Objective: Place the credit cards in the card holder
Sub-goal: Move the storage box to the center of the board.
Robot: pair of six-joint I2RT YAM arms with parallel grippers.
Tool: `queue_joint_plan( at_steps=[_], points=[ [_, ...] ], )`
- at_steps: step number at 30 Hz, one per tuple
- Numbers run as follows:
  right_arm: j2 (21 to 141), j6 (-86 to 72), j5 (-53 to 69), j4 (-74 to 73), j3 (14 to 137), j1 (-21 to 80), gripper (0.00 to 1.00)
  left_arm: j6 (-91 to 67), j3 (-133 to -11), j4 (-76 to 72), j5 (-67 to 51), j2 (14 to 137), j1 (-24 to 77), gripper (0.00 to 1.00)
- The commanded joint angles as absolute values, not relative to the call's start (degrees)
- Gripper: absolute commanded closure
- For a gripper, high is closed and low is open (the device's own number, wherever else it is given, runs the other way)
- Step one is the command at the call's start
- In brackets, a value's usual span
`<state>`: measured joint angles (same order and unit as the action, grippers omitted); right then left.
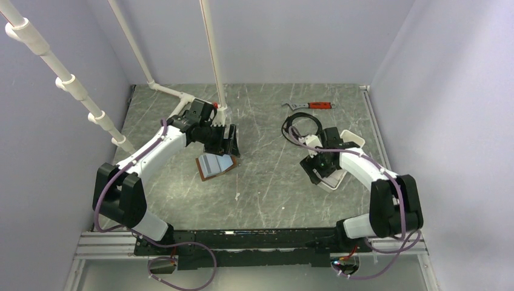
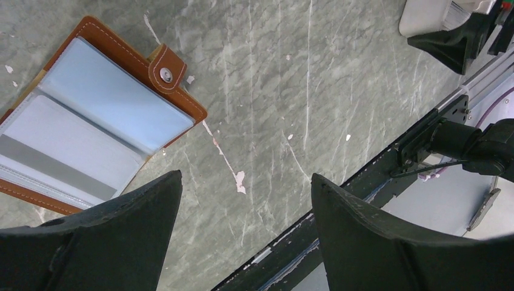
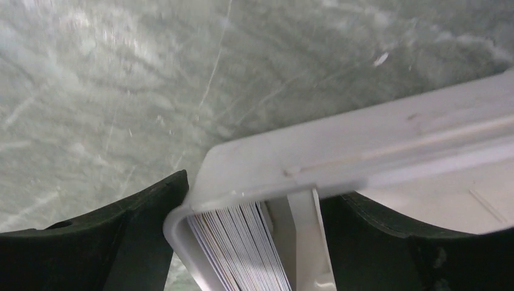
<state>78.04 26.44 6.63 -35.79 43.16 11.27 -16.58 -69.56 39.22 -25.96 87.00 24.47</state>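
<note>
**Left fingers wide over the tabletop, right fingers astride the tray corner**

The left fingers (image 1: 225, 144) stand apart, and in their gap the grey, scratched tabletop (image 2: 291, 91) and its black edge rail show. In the left wrist view the card holder (image 2: 91, 121) lies at about 10 o'clock from them, opened flat on the tabletop with its clear sleeves facing up. Its snap tab sticks out at the upper edge. From above, it lies just beside these fingers at about 7 o'clock.

The right fingers (image 1: 319, 171) are apart too, one on each side of a corner of the white tray (image 3: 363, 139). The finger at 9 o'clock is against the outer wall. The credit cards (image 3: 236, 248) stand on edge in a tight stack inside this corner, between the two fingers and not gripped.

Farther out, at 10 to 11 o'clock from the tray, lie a black cable (image 1: 300, 124) loop and a red-handled wrench (image 1: 315, 105).
</note>
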Motion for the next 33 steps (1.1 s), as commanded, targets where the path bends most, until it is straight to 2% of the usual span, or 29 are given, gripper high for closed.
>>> queue_joint_plan(
  at_steps=[1, 14, 19, 26, 29, 33],
  points=[
    [82.98, 17.05, 4.95, -29.67, 48.68, 12.13, 0.2, -14.72, -69.37, 38.05, -25.38, 87.51, 24.79, 0.17],
    [98.34, -6.3, -3.47, -25.27, 61.94, 12.4, 0.12, -14.5, -69.5, 38.32, -24.61, 88.72, 24.79, 0.17],
    [100.87, -9.76, 10.44, -29.21, 66.99, 10.83, 0.11, -14.37, -69.49, 38.41, -24.6, 88.71, 24.79, 0.17],
    [92.8, -7.26, 14.37, -28.44, 59.65, 7.12, 0.01, -14.51, -69.49, 38.21, -25.34, 88.57, 24.79, 0.17],
    [92.57, -1.76, 15.74, -31.31, 58.12, 6.92, 0.0, -14.63, -69.44, 38.07, -26.2, 88.52, 24.86, 0.17],
    [93.79, 2.88, 23.56, -32.68, 57.3, 6.24, 0.03, -14.53, -69.31, 37.91, -26.46, 88.42, 24.96, 0.17]
  ],
)
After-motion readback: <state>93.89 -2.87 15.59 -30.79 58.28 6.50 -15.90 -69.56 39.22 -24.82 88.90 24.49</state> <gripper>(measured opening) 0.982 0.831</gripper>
